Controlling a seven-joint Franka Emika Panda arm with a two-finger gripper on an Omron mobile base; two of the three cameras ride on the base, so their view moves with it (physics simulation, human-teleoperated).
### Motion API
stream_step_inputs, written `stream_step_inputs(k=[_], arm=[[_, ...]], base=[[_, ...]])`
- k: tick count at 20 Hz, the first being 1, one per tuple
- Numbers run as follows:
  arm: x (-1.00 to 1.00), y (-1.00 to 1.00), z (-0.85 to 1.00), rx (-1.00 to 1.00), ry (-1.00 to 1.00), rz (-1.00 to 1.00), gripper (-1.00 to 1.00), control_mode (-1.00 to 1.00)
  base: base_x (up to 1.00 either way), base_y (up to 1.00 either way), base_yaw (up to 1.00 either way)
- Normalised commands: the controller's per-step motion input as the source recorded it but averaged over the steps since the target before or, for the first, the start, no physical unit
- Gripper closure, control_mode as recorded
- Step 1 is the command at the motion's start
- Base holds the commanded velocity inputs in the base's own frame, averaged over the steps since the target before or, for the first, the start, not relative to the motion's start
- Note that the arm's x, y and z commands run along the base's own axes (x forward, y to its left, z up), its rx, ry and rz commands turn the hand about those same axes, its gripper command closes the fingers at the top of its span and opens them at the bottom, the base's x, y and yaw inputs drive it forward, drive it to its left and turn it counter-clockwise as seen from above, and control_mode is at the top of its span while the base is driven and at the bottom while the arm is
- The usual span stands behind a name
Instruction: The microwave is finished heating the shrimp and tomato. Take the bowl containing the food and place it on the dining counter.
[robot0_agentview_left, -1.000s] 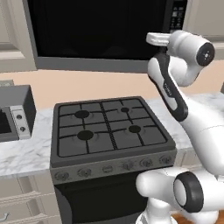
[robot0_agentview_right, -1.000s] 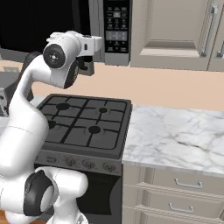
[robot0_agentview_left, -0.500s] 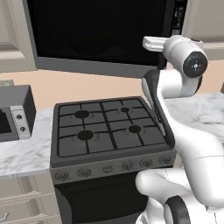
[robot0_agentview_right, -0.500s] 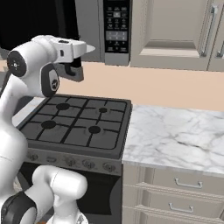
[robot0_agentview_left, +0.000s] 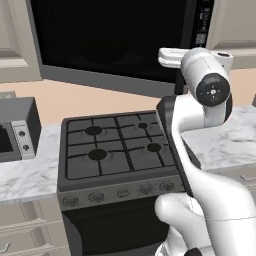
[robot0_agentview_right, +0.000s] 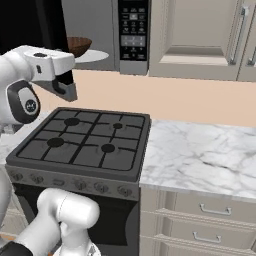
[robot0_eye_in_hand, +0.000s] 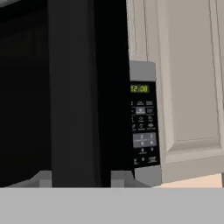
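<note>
The microwave (robot0_agentview_right: 134, 30) hangs above the stove, and its black glass door (robot0_agentview_left: 115, 40) stands swung partly outward. Inside, the dark brown bowl (robot0_agentview_right: 78, 46) rests on a white turntable plate (robot0_agentview_right: 98, 56). The bowl's rim hides the shrimp and the tomato. My gripper (robot0_eye_in_hand: 81, 178) sits at the door's vertical black handle (robot0_eye_in_hand: 74, 96), one fingertip on each side of it, shut on it. In the right base view the gripper (robot0_agentview_right: 66, 89) is left of and below the bowl. The dining counter (robot0_agentview_right: 200, 155), white marble, lies right of the stove.
A black gas stove (robot0_agentview_right: 82, 142) with several burners lies directly below the microwave. A grey toaster oven (robot0_agentview_left: 15, 132) stands on the marble to its left. Beige wall cabinets (robot0_agentview_right: 200, 30) flank the microwave on the right, and drawers (robot0_agentview_right: 210, 210) run under the counter.
My hand has swung away from the microwave front, drawing the door outward with it. The bowl and turntable plate inside have come into sight in the right base view.
</note>
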Motion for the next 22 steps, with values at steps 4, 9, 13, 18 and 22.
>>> stream_step_inputs(k=[4, 9, 13, 18, 22], arm=[[-1.00, 0.00, 0.24, -0.02, 0.00, -0.05, -1.00, -1.00], [-0.54, 0.04, 0.03, -0.05, 0.00, 0.01, -1.00, -1.00], [-0.51, -0.21, -0.17, -0.06, 0.00, 0.00, -1.00, -1.00], [-1.00, -0.67, -0.61, -0.12, 0.00, 0.03, -1.00, -1.00], [-1.00, -0.97, -0.11, 0.00, 0.00, 0.09, -1.00, -1.00]], base=[[0.00, 0.00, 0.00], [0.00, 0.00, 0.00], [0.00, 0.00, 0.00], [0.00, 0.00, 0.00], [0.00, 0.00, 0.00]])
